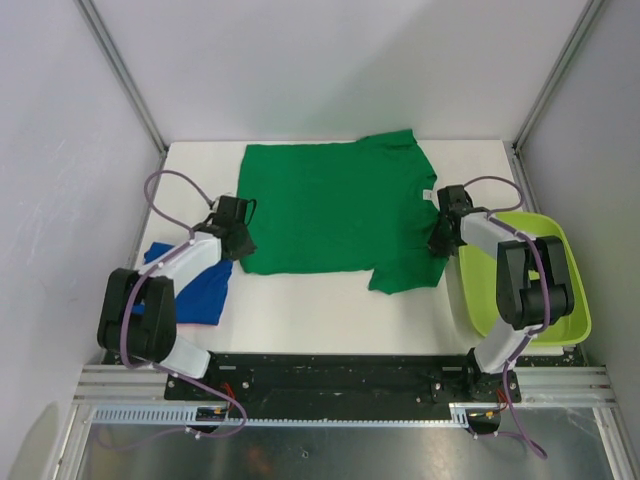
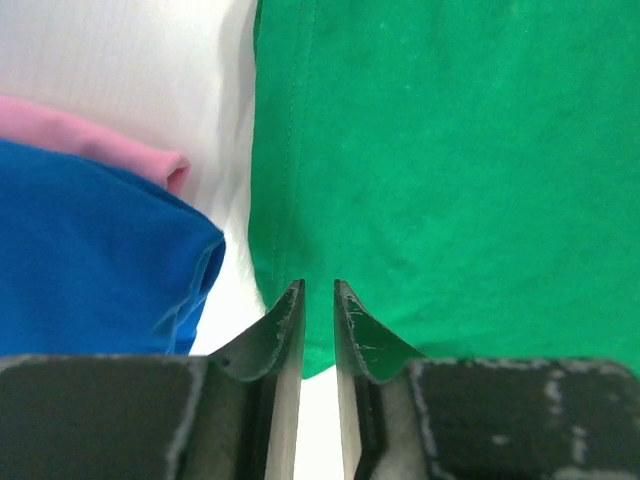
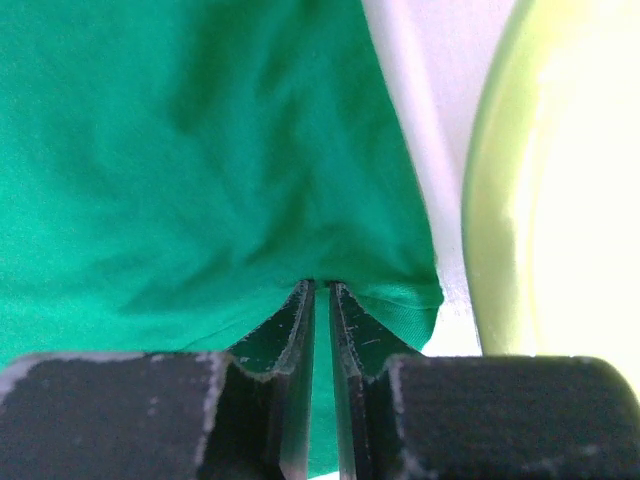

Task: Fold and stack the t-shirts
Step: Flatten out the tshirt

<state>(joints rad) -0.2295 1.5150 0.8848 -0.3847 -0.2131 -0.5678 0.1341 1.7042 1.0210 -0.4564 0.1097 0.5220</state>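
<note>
The dark green t-shirt (image 1: 330, 205) lies spread flat across the middle of the white table. My left gripper (image 1: 243, 246) sits at its near-left hem corner (image 2: 300, 200). Its jaws stand a narrow gap apart over the flat hem, open (image 2: 318, 287). My right gripper (image 1: 438, 240) is at the shirt's right side and is shut on a bunched fold of green cloth (image 3: 200, 150), which puckers at the fingertips (image 3: 321, 286). The royal blue t-shirt (image 1: 205, 290) lies crumpled at the near left, a pink cloth (image 2: 100, 140) showing beside the blue cloth (image 2: 90, 250).
A rigid lime-green tub (image 1: 480, 290) stands at the right edge of the table, just right of my right gripper; its rim (image 3: 495, 200) is close to the held cloth. White walls enclose the table on three sides.
</note>
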